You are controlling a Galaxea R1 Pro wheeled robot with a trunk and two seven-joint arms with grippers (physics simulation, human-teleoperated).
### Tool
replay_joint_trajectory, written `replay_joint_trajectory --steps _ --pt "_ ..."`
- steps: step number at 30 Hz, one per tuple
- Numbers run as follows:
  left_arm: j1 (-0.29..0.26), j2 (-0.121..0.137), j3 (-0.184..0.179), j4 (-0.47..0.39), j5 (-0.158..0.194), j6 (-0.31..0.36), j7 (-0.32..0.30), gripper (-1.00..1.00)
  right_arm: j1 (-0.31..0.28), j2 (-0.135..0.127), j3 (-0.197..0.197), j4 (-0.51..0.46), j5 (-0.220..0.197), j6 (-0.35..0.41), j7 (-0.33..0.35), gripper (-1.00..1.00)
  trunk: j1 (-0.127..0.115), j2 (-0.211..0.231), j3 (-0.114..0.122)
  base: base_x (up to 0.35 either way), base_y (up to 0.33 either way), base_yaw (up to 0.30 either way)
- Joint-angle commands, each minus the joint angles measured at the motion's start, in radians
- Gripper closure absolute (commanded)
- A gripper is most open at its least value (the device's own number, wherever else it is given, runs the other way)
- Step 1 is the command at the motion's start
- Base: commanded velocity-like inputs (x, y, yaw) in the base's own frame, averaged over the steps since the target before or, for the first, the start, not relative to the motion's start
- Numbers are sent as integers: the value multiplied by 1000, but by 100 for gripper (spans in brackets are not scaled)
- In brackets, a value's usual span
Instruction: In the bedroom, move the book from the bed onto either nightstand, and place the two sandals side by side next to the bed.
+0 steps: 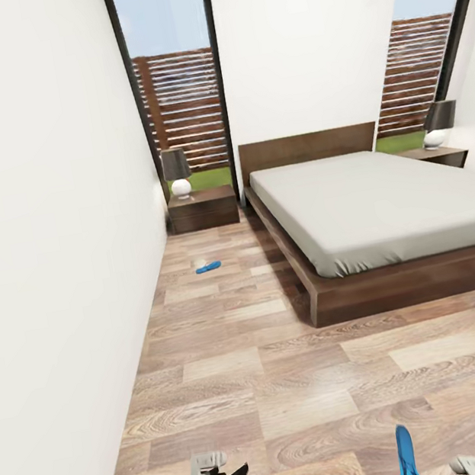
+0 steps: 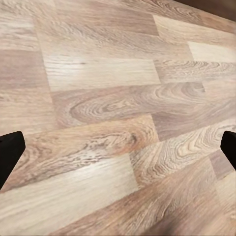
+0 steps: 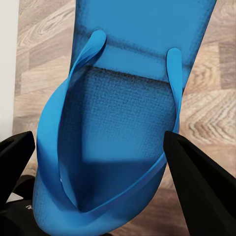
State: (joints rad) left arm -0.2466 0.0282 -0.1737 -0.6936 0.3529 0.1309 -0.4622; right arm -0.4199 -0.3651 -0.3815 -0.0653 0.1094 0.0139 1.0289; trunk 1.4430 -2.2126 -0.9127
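In the head view the bed (image 1: 387, 205) fills the centre right of the frame, its grey mattress on a dark wooden frame with the headboard against the white wall; a nightstand (image 1: 203, 209) sits at its far left side, carrying a lamp (image 1: 177, 172), and a second nightstand (image 1: 436, 155) with another lamp (image 1: 439, 123) shows at the right edge; one blue sandal (image 1: 208, 267) lies on the wood-plank floor (image 1: 293, 383) in the centre left of the frame, between the left nightstand and the near part of the room, well apart from the bed frame; a small dark thing at the mattress's right edge is too cut off to name. The left claw (image 1: 218, 469) hangs at the bottom left, released, its fingertips wide apart over bare floor in its wrist view; the right claw (image 3: 103, 162), at the bottom right, grasps the other sandal (image 3: 123, 123), which stands on edge between its dark fingers (image 3: 196, 182).
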Motion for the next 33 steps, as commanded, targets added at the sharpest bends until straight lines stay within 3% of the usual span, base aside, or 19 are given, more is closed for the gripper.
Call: replay_joint_trajectory --steps 1,16,33 --pt "0 1 -3 -1 10 9 -1 -100 0 0 -10 -1 10 1 3 100 0 0 -3 0 0 0" --pt "0 1 -3 -1 11 9 -1 -100 0 0 -10 -1 10 1 4 100 0 0 -16 14 0 0" --pt "0 1 -3 -1 11 9 0 -100 0 0 -8 -1 10 1 4 100 0 0 -16 305 0 0"
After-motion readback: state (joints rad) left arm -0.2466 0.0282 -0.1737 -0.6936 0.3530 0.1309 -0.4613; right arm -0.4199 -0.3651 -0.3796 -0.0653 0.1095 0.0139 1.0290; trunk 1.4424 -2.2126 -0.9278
